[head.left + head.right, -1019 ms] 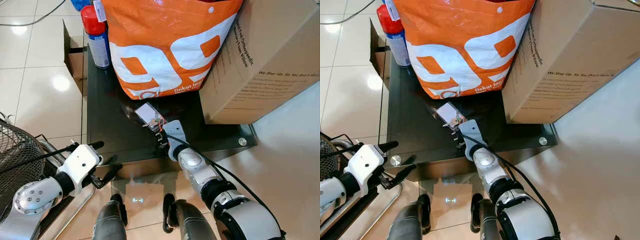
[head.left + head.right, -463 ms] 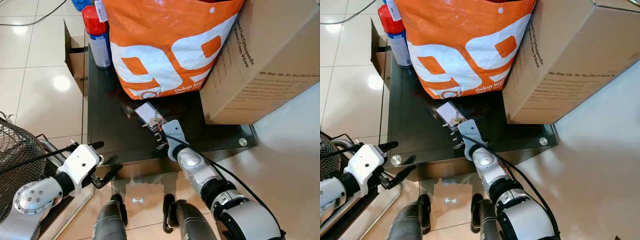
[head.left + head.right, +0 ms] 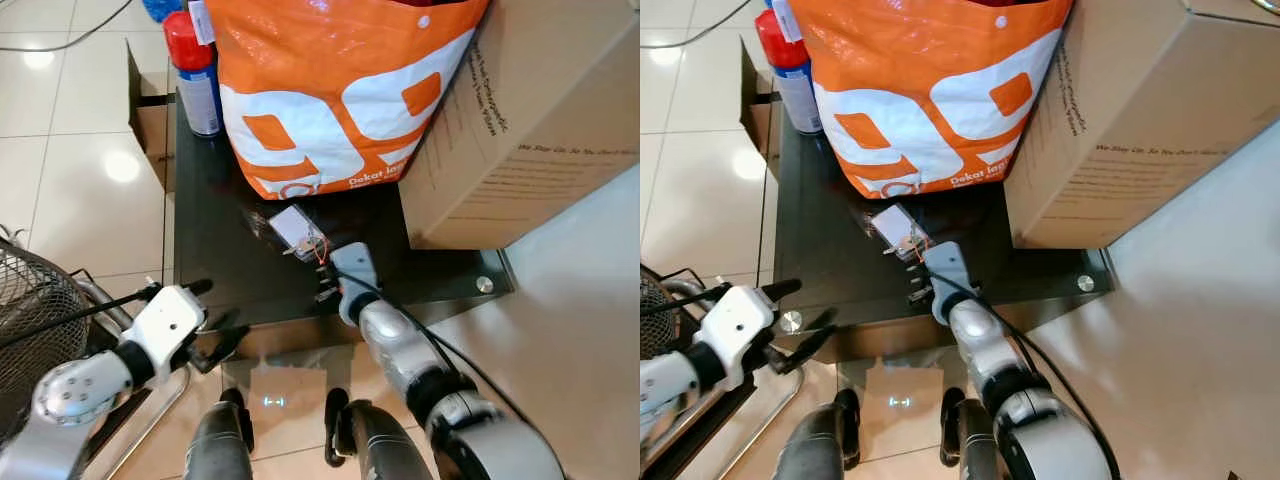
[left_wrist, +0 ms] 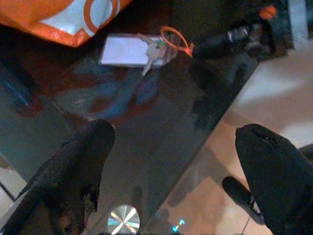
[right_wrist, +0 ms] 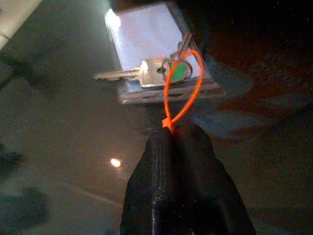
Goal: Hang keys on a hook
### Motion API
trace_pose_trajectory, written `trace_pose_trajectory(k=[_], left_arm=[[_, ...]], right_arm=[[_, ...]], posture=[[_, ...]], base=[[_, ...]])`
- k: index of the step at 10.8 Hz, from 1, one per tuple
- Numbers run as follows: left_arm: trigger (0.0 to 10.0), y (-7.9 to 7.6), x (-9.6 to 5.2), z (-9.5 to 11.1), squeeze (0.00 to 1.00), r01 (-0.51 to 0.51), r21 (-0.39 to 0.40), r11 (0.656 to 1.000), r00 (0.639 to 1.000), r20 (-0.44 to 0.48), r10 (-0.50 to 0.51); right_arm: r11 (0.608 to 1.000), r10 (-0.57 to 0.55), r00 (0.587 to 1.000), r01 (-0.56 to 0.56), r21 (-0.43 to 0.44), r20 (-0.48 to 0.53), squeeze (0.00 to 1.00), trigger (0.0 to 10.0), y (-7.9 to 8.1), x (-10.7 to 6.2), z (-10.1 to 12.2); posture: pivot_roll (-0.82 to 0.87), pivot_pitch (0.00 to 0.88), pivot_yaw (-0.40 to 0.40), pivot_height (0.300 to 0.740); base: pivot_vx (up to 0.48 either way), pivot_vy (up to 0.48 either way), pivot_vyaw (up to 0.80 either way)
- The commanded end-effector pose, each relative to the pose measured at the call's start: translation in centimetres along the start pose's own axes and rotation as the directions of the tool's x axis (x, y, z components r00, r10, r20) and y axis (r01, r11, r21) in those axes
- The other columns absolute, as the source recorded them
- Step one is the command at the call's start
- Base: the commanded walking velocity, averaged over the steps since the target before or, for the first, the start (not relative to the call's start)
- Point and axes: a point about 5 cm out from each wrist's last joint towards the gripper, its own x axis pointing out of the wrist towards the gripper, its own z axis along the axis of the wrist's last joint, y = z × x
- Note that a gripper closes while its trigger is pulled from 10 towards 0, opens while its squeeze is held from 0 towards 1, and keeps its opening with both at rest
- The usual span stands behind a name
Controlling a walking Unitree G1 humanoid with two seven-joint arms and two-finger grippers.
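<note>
- keys (image 3: pixel 312 243), on one ring with a clear tag holder (image 3: pixel 292 224), lie on the dark glass table (image 3: pixel 215 240) just ahead of the right gripper (image 3: pixel 325 272) in the left eye view; one orange bag (image 3: pixel 335 85) and one cardboard box (image 3: pixel 530 110) stand beyond the gripper, and one red-capped spray can (image 3: pixel 195 75) stands further off to its left.
- right eye view: the same table edge, with the left gripper (image 3: pixel 800 315) low beside the table's near corner, well apart from the keys (image 3: pixel 908 243); no hook can be made out.
- left wrist view: the left gripper's two fingers (image 4: pixel 73 171) are spread wide with nothing between them; the keys (image 4: pixel 152 49) lie far ahead of them, with one orange loop (image 4: pixel 175 39) beside the right gripper's tip (image 4: pixel 215 46).
- right wrist view: the right gripper (image 5: pixel 172 134) has its fingers pressed together on the tail of the orange loop (image 5: pixel 178 88), which runs through the ring; only one key blade (image 5: pixel 124 73) can be counted clearly, resting on the tag holder (image 5: pixel 146 41) directly ahead of the fingertips.
- judged step: the pick-up is secured but the keys are not yet raised; the next move calls for a slow lift that keeps the thin loop from slipping, then finding a hook.
</note>
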Motion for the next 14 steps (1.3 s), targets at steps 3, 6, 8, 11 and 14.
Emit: trace_pose_trajectory(k=[3,6,8,11,14], left_arm=[[10.0,-0.4,1.8,0.4,0.29,-0.038,-0.069,0.997,0.997,0.060,0.042],[10.0,-0.1,4.7,2.1,0.29,-0.148,-0.185,0.972,0.970,0.162,0.179],[10.0,0.9,6.5,3.4,0.29,-0.220,-0.217,0.951,0.941,0.209,0.265],[10.0,0.6,7.1,1.9,0.28,-0.236,-0.155,0.959,0.953,0.154,0.259],[10.0,0.4,6.4,0.5,0.27,-0.324,-0.180,0.929,0.932,0.108,0.346]], right_arm=[[1.000,0.018,0.998,-0.017,-0.007,0.054,0.00,0.0,-2.4,-2.1,-0.4],[0.998,-0.037,0.968,0.025,0.051,0.247,0.00,0.0,-5.2,-5.5,3.0],[0.991,-0.133,0.928,0.130,0.033,0.348,0.00,0.0,-6.0,-8.6,5.3],[0.982,-0.183,0.960,0.188,-0.005,0.213,0.00,10.0,-6.4,-9.4,3.1],[0.953,-0.303,0.947,0.304,0.007,0.107,1.00,10.0,-7.7,-11.0,1.1]], posture=[[0.16,0.170,-0.119,0.740],[0.07,0.039,-0.069,0.740],[0.02,0.000,-0.032,0.740],[0.04,0.000,-0.068,0.740],[0.05,0.000,-0.090,0.740]], base=[[0.000,0.000,0.00],[0.000,0.000,0.00],[0.000,0.000,0.00],[0.000,0.000,0.00],[0.000,0.000,0.00]])
